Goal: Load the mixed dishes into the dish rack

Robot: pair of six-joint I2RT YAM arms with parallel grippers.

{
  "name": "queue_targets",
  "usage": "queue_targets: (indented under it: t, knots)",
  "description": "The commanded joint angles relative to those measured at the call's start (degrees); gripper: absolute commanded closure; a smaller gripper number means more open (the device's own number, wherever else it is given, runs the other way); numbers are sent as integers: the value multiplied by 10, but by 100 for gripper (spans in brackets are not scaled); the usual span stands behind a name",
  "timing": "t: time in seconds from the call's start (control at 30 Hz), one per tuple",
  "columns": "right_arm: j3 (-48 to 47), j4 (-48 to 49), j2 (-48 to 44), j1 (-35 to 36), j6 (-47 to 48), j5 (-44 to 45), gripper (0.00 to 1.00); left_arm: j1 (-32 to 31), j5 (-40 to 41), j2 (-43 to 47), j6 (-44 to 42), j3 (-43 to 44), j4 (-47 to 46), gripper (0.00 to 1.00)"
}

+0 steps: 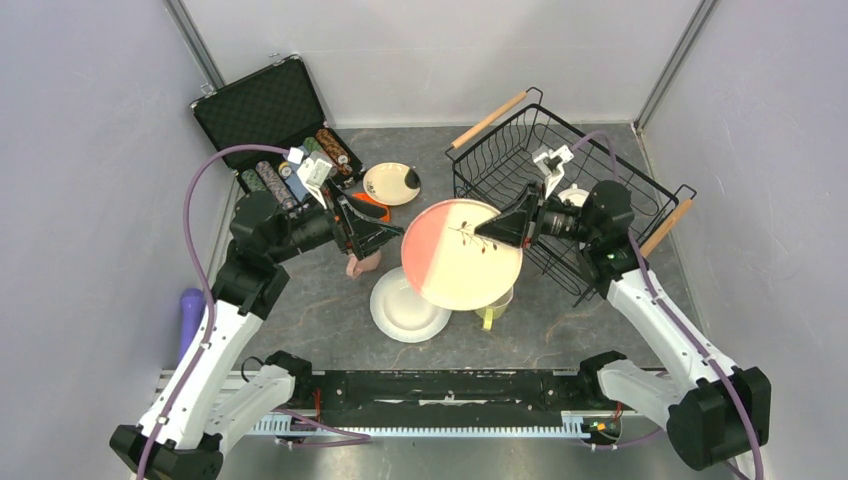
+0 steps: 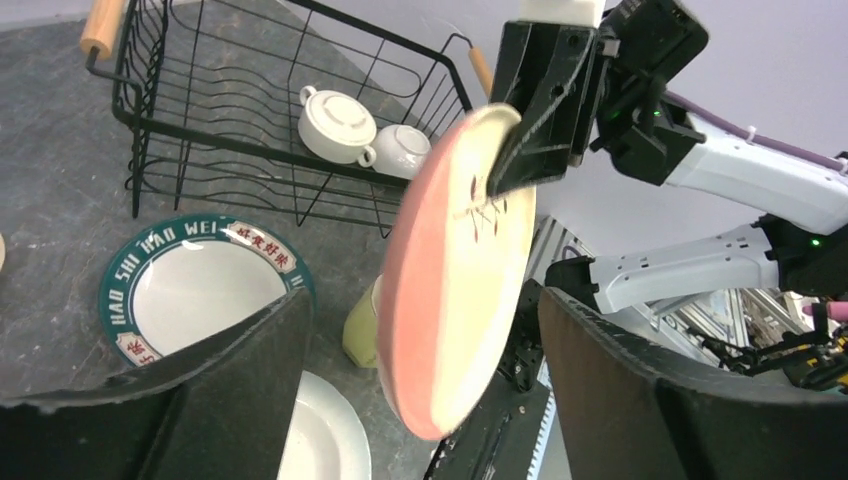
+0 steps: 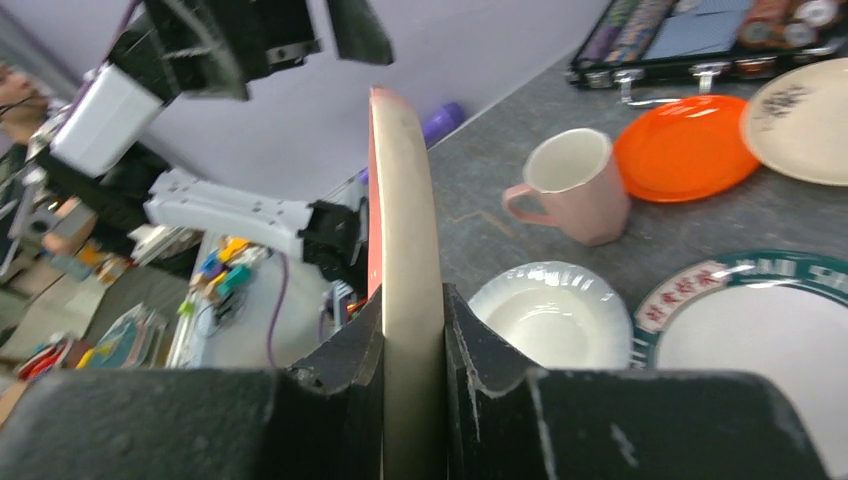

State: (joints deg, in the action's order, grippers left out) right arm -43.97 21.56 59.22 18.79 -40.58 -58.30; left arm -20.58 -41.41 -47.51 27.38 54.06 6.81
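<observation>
A grey mottled table (image 1: pixel 330 290) fills the top view. The black wire dish rack (image 1: pixel 505 160) sits upper right, an open black case (image 1: pixel 262 108) of poker chips (image 1: pixel 272 182) upper left. At centre the right gripper (image 1: pixel 500 228) clamps the pink-cream plate (image 1: pixel 455 260) by its right rim. The left gripper (image 1: pixel 385 235) stands beside it, jaws apart.

Left wrist view: the rack, upper left, holds a lidded white bowl (image 2: pixel 335 122) and a white mug (image 2: pixel 405 148). The plate hangs between spread fingers (image 2: pixel 220 400), touching neither.

Right wrist view: both fingers (image 3: pixel 340 380) pinch the plate edge-on. A pink mug (image 3: pixel 575 185) and orange plate (image 3: pixel 685 145) sit upper right.

yellow-green mug (image 1: pixel 500 303) mostly hidden under pink-cream plate (image 1: pixel 455 265), teal-rimmed plate (image 3: pixel 760 350) cropped at edge
</observation>
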Motion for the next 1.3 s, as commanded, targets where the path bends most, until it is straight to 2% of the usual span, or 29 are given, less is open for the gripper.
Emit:
queue_targets:
  t: [0.0, 0.2, 0.33, 0.4, 0.47, 0.6, 0.67, 0.8, 0.87, 0.93, 1.1, 1.27]
  knots:
    - [-87, -28, -9, -28, 38, 83, 100, 4, 33, 4, -32, 22, 27, 9]
    - [-249, -203, 54, -32, 182, 186, 100, 4, 83, 16, -54, 18, 55, 8]
    - [-367, -331, 99, -32, 326, 380, 100, 4, 86, 22, -57, 12, 57, 8]
    - [-390, -347, 113, -33, 391, 468, 100, 4, 73, 22, -52, 3, 49, 8]
    - [-400, -351, 128, -32, 460, 513, 100, 4, 60, 20, -54, -3, 51, 8]
    - [-405, -337, 164, -44, 533, 598, 100, 4, 67, 25, -73, -5, 75, 8]
    - [-386, -306, 175, -62, 560, 590, 100, 4, 69, 30, -71, -12, 74, 7]
    - [-354, -248, 198, -130, 561, 503, 100, 4, 61, 29, -56, -33, 52, 7]
    - [-314, -178, 198, -151, 573, 479, 100, 4, 57, 21, -51, -40, 42, 6]
    - [-289, -127, 208, -183, 563, 417, 100, 4, 46, 6, -46, -40, 33, 5]
    - [-326, -80, 286, -250, 535, 279, 100, 4, 26, -41, -40, -24, 16, 3]
    - [-368, -62, 350, -250, 566, 235, 100, 4, 23, -89, -24, -14, -19, 4]
